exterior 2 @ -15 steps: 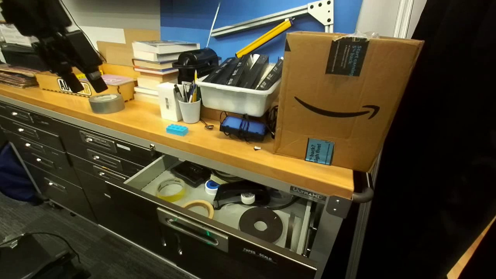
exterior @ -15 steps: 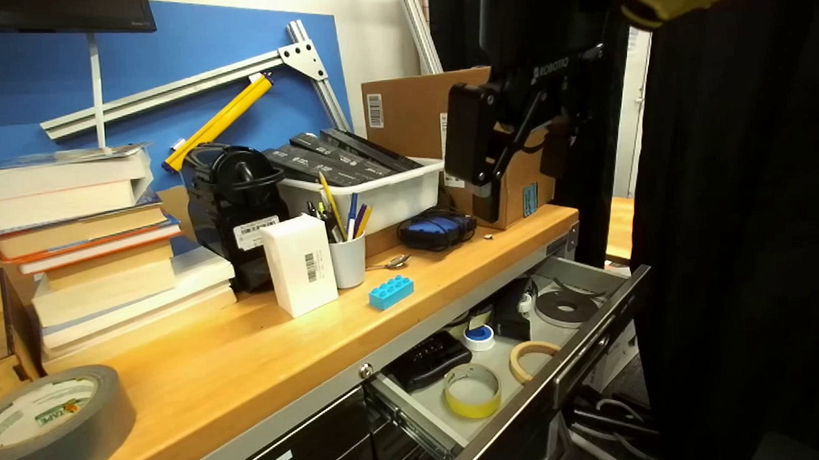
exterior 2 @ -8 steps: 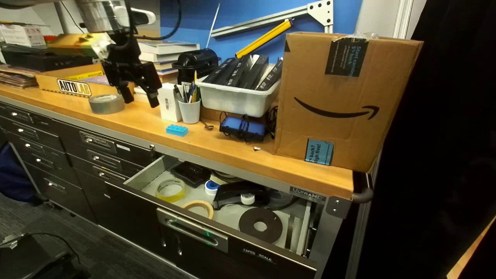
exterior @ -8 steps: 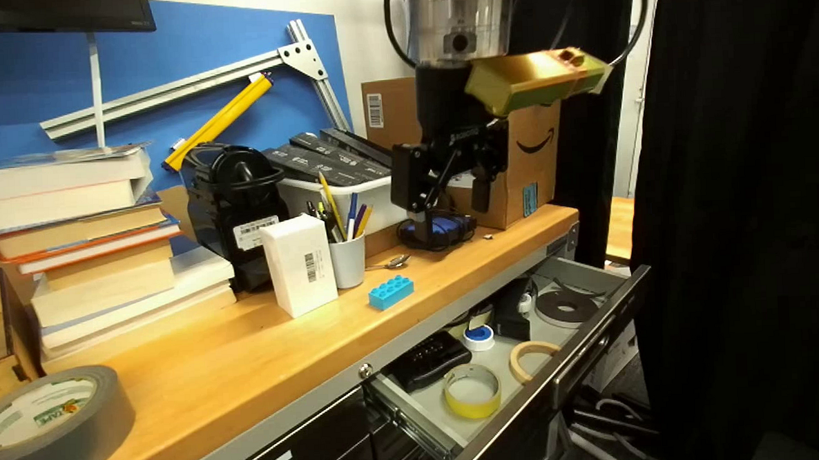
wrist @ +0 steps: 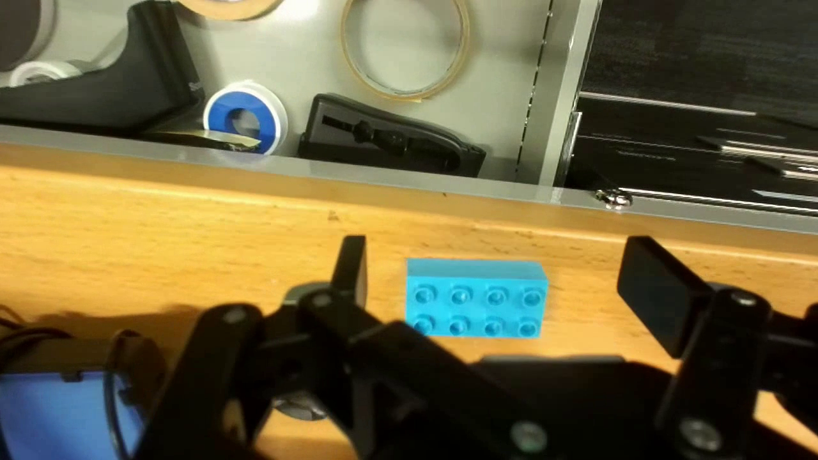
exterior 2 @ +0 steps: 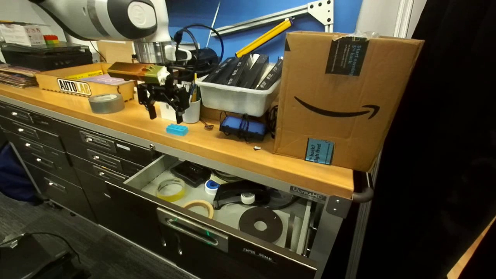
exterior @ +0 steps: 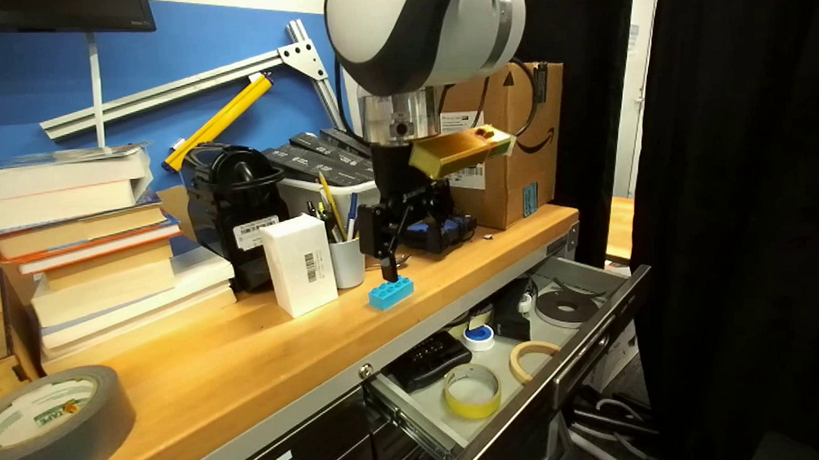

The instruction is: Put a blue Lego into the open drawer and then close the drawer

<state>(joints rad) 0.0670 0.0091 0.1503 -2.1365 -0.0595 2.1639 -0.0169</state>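
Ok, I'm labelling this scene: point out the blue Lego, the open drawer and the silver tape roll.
Blue Lego (wrist: 476,303): in the wrist view, on its studded top.
Open drawer (exterior 2: 226,217): in an exterior view, on its grey floor.
Silver tape roll (exterior 2: 107,106): in an exterior view, on its outer side.

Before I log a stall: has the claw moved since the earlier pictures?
Yes; in an exterior view the claw has moved down and rightward in the picture, away from the silver tape roll, towards the blue Lego.
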